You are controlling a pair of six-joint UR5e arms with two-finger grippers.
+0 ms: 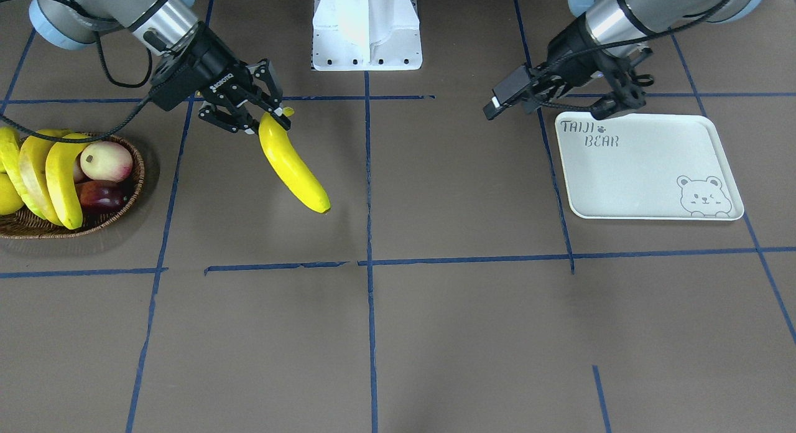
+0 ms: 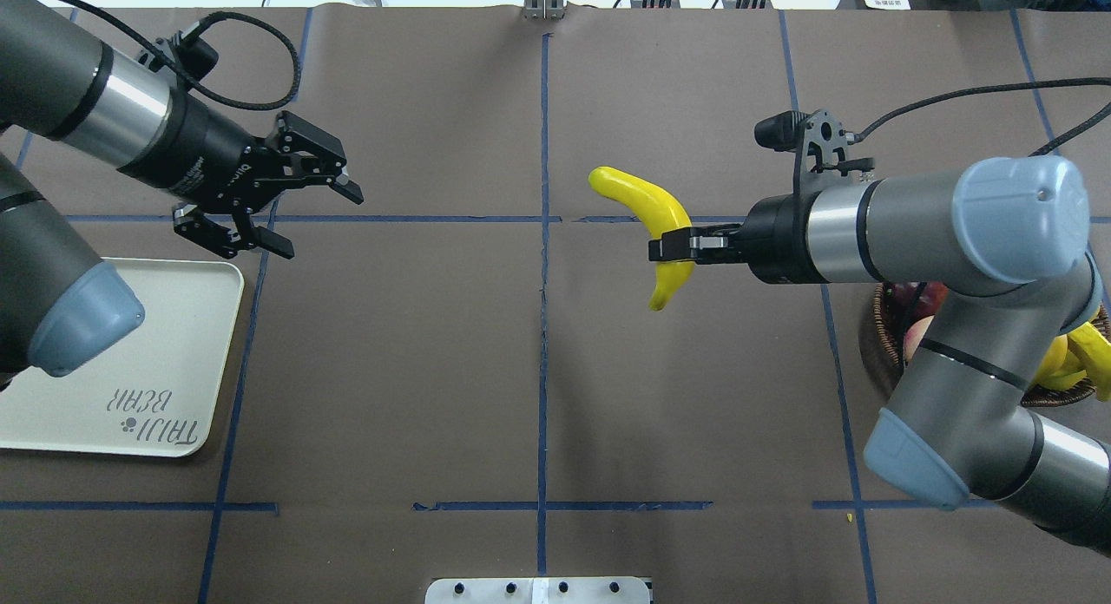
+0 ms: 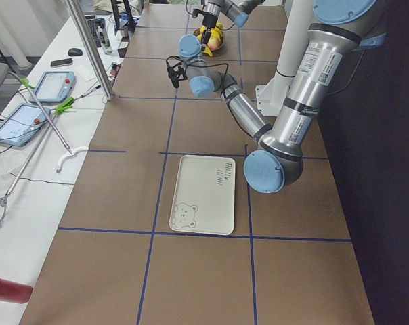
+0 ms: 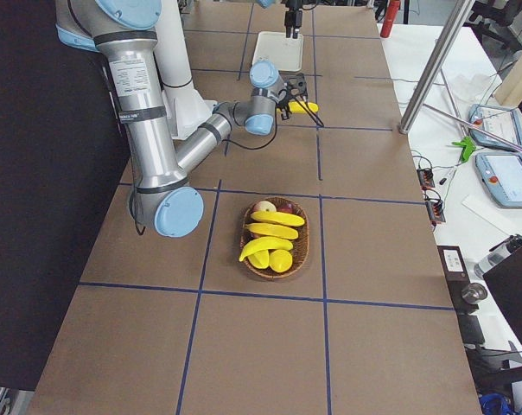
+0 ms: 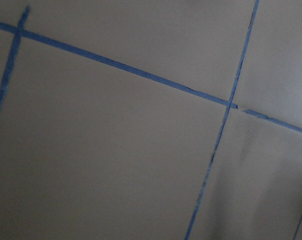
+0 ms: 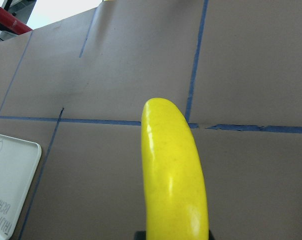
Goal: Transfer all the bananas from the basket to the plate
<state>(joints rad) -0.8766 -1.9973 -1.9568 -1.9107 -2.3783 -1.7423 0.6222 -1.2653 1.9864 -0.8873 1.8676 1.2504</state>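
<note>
**Brown table (image 1: pixel 435 333), one banana (image 1: pixel 292 165) out of the basket (image 1: pixel 134 190)**

Surface is brown paper with a blue tape grid. Right arm (image 2: pixel 911 222) reaches out from over the basket toward table centre. Left arm (image 2: pixel 104 118) works the end far from the basket. Plate (image 1: pixel 647 172) lies flat at that far end, well apart from the basket. Basket holds the other bananas (image 1: pixel 62 184), a pale pink fruit (image 1: pixel 107 161) and a dark red fruit (image 1: pixel 99 196). The carried banana is off the table, between basket and plate, nearer the basket. It is gripped close to its stem end, with the long end sticking out past the fingers. Right gripper (image 2: pixel 664 246): fingers clamped on that banana. Left gripper (image 2: pixel 317 222): fingers spread wide, holding nothing, by the plate corner on the basket side.
</note>
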